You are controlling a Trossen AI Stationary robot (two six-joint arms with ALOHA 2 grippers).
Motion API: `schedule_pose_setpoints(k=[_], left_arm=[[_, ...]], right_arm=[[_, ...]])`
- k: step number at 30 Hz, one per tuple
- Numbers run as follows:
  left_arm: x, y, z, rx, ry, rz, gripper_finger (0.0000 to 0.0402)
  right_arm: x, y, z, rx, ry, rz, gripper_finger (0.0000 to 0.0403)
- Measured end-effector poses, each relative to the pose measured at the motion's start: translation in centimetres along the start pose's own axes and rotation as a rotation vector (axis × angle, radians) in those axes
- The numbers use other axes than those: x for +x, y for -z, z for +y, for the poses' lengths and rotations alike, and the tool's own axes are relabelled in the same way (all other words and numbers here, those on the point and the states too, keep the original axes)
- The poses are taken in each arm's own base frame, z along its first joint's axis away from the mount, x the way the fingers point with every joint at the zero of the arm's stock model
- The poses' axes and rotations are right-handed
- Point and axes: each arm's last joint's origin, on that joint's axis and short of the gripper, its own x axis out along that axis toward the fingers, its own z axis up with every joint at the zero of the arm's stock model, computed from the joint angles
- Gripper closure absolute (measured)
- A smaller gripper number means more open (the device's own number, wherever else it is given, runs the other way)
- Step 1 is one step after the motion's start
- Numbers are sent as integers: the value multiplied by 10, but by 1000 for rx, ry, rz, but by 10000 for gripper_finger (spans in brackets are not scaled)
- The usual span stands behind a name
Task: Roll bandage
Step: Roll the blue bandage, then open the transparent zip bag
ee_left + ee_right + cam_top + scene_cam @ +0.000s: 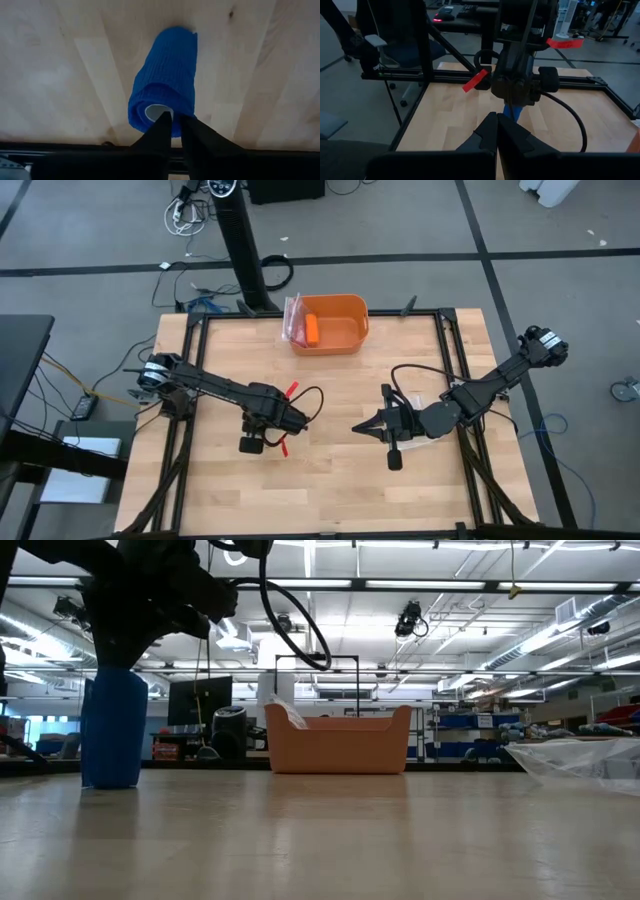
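The left gripper (172,120) pinched the rim of the upright rolled bandage (165,80) left of centre, where a slip could unwind it, while the right gripper (497,125) waited closed.

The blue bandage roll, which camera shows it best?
The left wrist view: the bandage is in the middle of it, rolled, the left gripper shut on its end. The low view shows it upright from the side, the right wrist view only a sliver; the high view hides it.
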Motion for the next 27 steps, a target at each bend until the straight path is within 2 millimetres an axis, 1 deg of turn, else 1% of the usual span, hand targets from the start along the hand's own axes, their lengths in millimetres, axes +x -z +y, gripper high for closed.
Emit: schedule_pose_setpoints(k=[14,19,23,25,27], left_arm=[[-1,5,2,-30,-35,50,353],[-12,3,2,-33,-25,4,353],[-26,1,2,-35,-25,-52,353],[-32,1,3,-34,-54,-83,353],[-37,0,3,-32,-123,-124,356]], right_arm=[[0,0,0,1,0,-1,387],[0,0,0,1,0,-2,389],[0,0,0,1,0,-2,386],[0,0,0,-1,-2,2,385],[0,3,1,-14,-16,25,385]])
